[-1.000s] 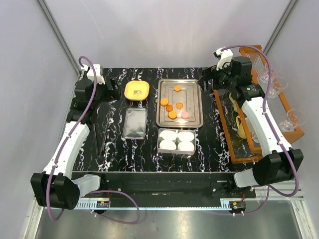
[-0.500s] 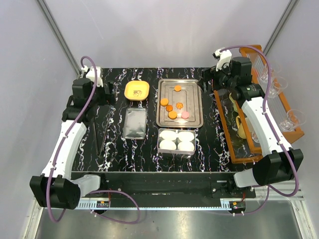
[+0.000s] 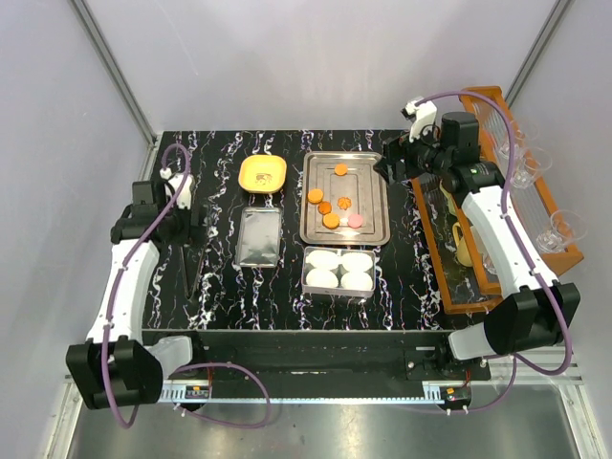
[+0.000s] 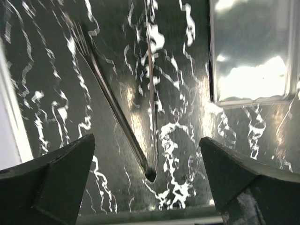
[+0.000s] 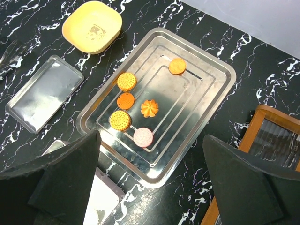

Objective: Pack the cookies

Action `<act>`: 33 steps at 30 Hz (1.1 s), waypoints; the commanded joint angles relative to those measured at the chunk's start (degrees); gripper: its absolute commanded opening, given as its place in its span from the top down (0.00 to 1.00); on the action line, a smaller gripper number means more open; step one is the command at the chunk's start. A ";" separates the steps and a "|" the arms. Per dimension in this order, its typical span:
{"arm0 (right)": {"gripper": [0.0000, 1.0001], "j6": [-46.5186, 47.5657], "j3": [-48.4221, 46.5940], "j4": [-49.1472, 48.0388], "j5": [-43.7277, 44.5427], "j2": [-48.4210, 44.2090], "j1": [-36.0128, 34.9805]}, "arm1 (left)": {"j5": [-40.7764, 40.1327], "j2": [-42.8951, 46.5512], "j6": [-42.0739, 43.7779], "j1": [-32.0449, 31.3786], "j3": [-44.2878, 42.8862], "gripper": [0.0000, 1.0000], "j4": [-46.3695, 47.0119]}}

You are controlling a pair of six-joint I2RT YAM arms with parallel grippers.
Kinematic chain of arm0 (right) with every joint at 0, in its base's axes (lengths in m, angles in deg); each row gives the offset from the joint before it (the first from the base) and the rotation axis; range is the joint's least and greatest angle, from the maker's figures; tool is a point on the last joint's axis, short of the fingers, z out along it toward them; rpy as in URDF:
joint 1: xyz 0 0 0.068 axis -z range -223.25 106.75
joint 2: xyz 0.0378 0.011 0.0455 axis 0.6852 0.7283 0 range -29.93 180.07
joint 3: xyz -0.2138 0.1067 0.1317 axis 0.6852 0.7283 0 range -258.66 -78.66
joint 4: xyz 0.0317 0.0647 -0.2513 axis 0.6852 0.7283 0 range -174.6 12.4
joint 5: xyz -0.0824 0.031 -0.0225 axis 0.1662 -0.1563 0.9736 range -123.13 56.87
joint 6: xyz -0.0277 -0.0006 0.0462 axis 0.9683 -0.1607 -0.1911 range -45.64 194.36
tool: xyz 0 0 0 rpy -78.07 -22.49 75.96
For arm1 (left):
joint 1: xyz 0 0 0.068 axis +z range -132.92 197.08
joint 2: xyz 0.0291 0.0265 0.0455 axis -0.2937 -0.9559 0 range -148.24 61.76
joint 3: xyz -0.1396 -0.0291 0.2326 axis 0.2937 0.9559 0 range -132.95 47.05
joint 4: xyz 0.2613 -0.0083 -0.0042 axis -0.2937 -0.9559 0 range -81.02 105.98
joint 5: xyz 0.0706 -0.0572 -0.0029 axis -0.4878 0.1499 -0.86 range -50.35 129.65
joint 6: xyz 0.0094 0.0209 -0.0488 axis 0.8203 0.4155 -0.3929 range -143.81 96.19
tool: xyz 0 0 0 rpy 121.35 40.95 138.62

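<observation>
Draws the left gripper (image 4: 145, 140) back, jaws wide, over what may be tongs (image 4: 151, 117); swings the right gripper (image 5: 151, 137), wide too, toward the cookies (image 5: 150, 108), all unpacked on the tray (image 5: 220, 70).

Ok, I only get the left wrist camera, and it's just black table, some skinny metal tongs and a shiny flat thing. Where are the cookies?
Observer: Six cookies lie in a big steel tray near the middle of the table.
Operator: Are they all orange?
Observer: Five are. The pink one is the odd one out.
Operator: Is the other arm holding one?
Observer: No. The right gripper hangs open by the tray's far right corner, holding nothing.
</observation>
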 commanded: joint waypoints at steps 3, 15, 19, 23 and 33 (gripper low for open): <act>0.00 0.45 -0.01 -1.45 -2.47 1.25 -0.35 | 2.88 -3.02 4.31 3.07 3.11 0.01 -3.81; 0.00 -0.26 1.13 -2.07 -1.94 1.70 -0.44 | 1.91 -14.36 8.35 3.77 4.51 0.01 -1.17; 0.00 -0.34 1.48 -1.98 -1.50 1.70 -0.35 | 0.94 -16.12 8.70 4.04 5.57 0.01 0.76; 0.00 0.09 1.75 -2.07 -0.97 1.43 -0.44 | -0.63 -18.05 8.96 4.30 6.18 0.01 1.99; 0.00 -0.34 1.40 -2.42 -1.23 2.75 -0.35 | -3.18 -22.53 8.62 5.01 6.63 0.01 4.11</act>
